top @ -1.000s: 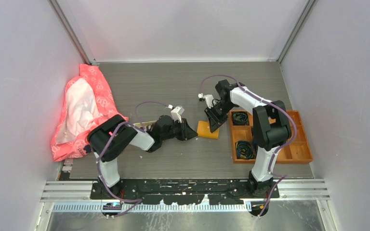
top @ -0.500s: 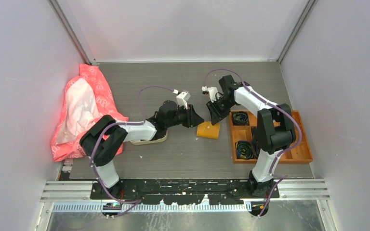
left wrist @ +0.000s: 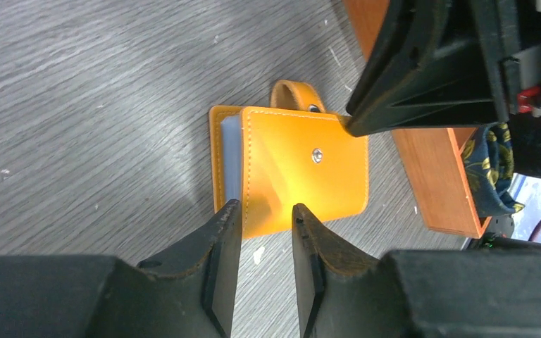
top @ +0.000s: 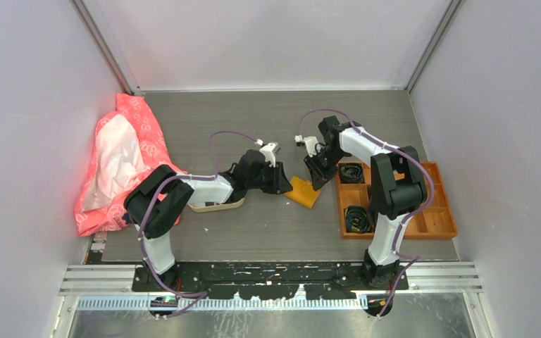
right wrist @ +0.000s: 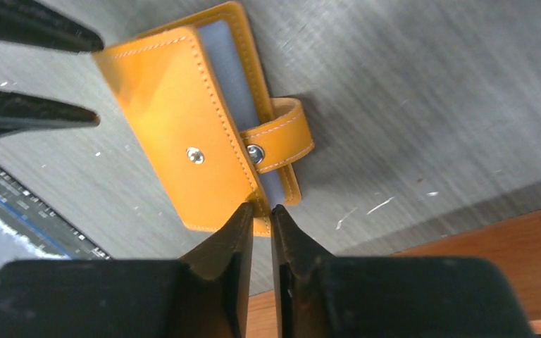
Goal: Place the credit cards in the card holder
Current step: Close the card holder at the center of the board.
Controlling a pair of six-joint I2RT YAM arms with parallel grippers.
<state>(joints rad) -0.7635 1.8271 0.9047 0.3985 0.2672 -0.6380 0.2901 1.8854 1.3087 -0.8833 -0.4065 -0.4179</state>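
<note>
A grey wood-grain desk (top: 253, 120) sits inside pale walls (top: 268, 42). The card holder (top: 303, 191) lies shut near the middle of it. Well to the left of the holder are a crumpled pink bag (top: 123, 158) and, nearer, a beige tray (top: 215, 205). Just to the right of the holder stands an orange box (top: 433, 215) of black coils (top: 357, 218).

The left fingers (left wrist: 215, 246) stand a little apart, empty, their tips over the holder's left edge. Whether they touch it cannot be told. The right fingers (right wrist: 229, 243) are almost together at the holder's right corner. The corner of the top cover sits in the slit between them, apparently pinched. A pale blue-grey card (right wrist: 229, 77) shows between the covers, and the snap tab (right wrist: 282, 137) sticks out unfastened.

A second ago the holder lay square to the desk edge. Now it is turned, with one corner pointing toward the arm bases. The left arm reaches toward the holder much as it did then, but its fingers are wider than before.
</note>
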